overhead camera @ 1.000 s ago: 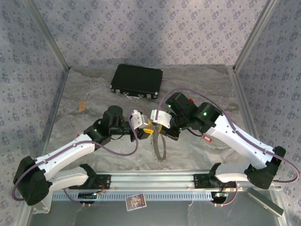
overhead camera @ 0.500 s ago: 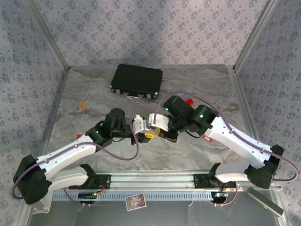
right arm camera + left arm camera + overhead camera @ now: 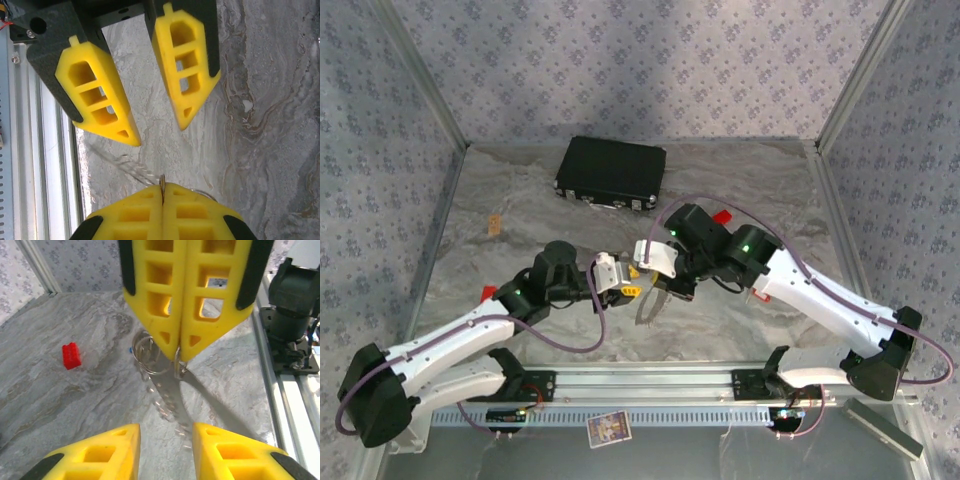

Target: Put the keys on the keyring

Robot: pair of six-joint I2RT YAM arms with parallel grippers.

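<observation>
Right tool (image 3: 176,353) pressed together, pinching thin silver metal at the very tips. I read it as the keyring (image 3: 149,354), whose wire loops sit just beside those tips on the side toward the red block (image 3: 71,355). Left tool (image 3: 165,428) spread, nothing between its fingers, facing the right tool tip to tip with a small gap, both above the desk (image 3: 60,405). A silver piece (image 3: 172,395) hangs from the pinch point, smeared by motion blur; key blade or chain, cannot tell. Risks, as judged: the hold is shallow, right at the tips, so a nudge from the left tool could twist the ring or pop it free onto the desk. The hanging piece is not at rest, so a closing grab may miss it or catch it askew. The two tools are near enough for their fingers to knock together. Orientation: the ring lies flat between the right tool's pads, seen edge-on as a thin line in the right wrist view and nearly edge-on to the left wrist camera too. The hanging piece's long axis runs from the right tool's tips down toward the desk, passing below the gap in the left tool.
</observation>
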